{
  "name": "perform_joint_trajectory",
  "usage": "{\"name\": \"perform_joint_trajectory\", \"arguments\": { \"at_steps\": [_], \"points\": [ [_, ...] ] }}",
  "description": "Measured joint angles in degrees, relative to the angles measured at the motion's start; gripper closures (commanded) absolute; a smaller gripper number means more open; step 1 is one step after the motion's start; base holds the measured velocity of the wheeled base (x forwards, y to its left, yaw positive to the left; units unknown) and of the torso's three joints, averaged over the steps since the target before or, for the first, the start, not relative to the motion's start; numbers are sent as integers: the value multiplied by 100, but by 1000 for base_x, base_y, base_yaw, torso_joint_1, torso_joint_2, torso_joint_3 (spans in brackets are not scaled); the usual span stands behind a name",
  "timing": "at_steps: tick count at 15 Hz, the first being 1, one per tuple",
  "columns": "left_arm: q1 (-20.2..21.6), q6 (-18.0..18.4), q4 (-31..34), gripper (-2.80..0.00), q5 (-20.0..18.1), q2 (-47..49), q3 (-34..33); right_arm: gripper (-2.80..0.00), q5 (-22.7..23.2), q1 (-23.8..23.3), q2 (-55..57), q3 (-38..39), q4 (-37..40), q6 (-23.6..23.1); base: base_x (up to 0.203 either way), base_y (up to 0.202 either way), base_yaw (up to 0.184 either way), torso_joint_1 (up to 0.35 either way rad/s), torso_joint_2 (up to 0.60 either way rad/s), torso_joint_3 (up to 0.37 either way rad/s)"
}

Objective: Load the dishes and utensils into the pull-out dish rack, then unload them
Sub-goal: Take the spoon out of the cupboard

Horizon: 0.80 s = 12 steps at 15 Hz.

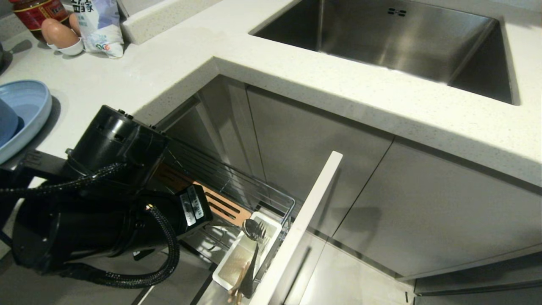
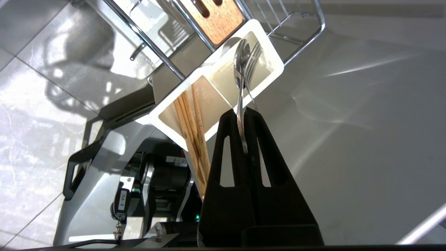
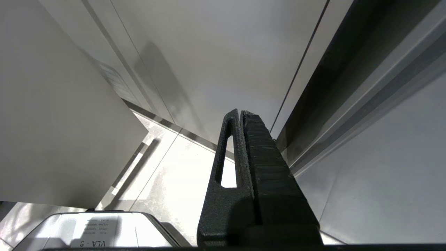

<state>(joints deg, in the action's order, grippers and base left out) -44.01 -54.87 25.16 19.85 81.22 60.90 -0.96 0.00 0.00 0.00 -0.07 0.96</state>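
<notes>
Left gripper (image 2: 243,112), six o'clock: fingers (image 2: 228,139) clamped on slim silver metal utensil (image 2: 240,69) above white plastic cutlery box (image 2: 275,66). Light-brown wooden chopsticks (image 2: 191,122) stand in the box's other compartment. Light blue round plate (image 1: 29,106) on white worktop (image 1: 127,72), ten o'clock. Right gripper (image 3: 241,115) closed, empty.

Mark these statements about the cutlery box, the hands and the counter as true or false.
1. The left hand is shut on the metal spoon and fork. True.
2. The chopsticks lie on the counter. False: they stand in the white cutlery box.
3. The blue plate sits in the pull-out rack. False: it is on the counter.
4. The right hand holds nothing. True.
5. The sink is full of dishes. False: it shows none.
</notes>
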Motion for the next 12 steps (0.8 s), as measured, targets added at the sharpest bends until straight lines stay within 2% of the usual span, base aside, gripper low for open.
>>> {"name": "perform_joint_trajectory", "arguments": {
  "at_steps": [5,9,10,12],
  "points": [
    [-4,18,0,0,5,-22,-32,0,0,0,0,0,0,0,0,0,0,0,0,0],
    [-205,58,2,0,-28,228,-215,0,0,0,0,0,0,0,0,0,0,0,0,0],
    [-236,129,-7,0,17,314,-253,0,0,0,0,0,0,0,0,0,0,0,0,0],
    [-271,337,-21,0,338,432,-294,0,0,0,0,0,0,0,0,0,0,0,0,0]
  ]
}}
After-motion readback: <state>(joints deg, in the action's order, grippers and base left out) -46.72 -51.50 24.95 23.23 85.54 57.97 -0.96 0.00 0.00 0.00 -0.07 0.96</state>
